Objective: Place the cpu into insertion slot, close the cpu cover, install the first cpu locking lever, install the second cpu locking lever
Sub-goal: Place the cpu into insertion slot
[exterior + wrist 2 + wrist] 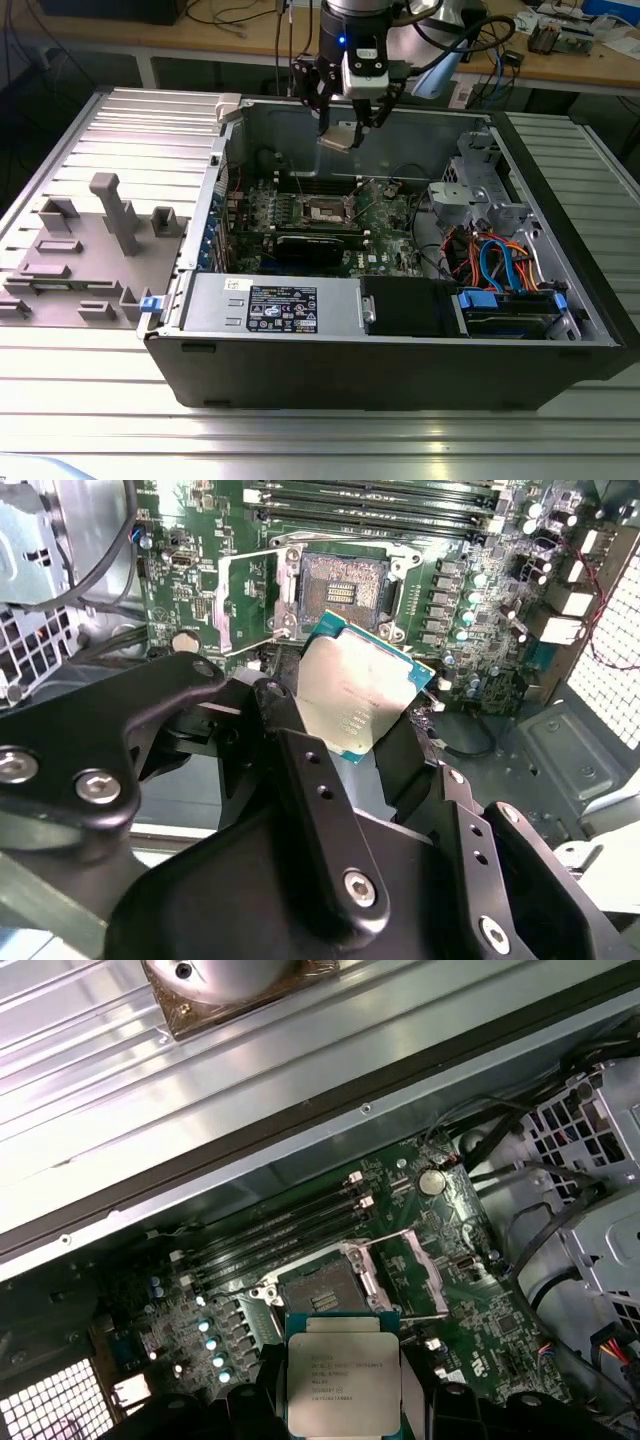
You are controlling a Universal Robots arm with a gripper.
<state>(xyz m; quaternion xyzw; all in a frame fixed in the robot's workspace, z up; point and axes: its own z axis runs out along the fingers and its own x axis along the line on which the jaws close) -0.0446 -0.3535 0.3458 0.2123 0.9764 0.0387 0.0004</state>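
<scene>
My gripper (pixel 345 125) hangs above the open computer case, shut on the cpu (pixel 340 138), a silver square chip with a thin green rim. In both wrist views the cpu (pixel 355 700) (pixel 343 1385) sits between the black fingers (pixel 285 740), tilted and well above the board. The insertion slot (pixel 340 585) (pixel 320 1285) lies below it on the green motherboard (pixel 385 225), its dark centre bare. The cpu cover (pixel 240 600) (pixel 415 1275), a thin silvery frame, is swung open to one side of the slot.
Long black memory slots (pixel 280 1225) run beside the socket. A black graphics card (pixel 315 245) lies in front of it, with a power supply (pixel 270 305) nearer. A drive cage with blue and orange cables (pixel 500 265) fills the exterior view's right. A grey fixture plate (pixel 90 250) is outside the case.
</scene>
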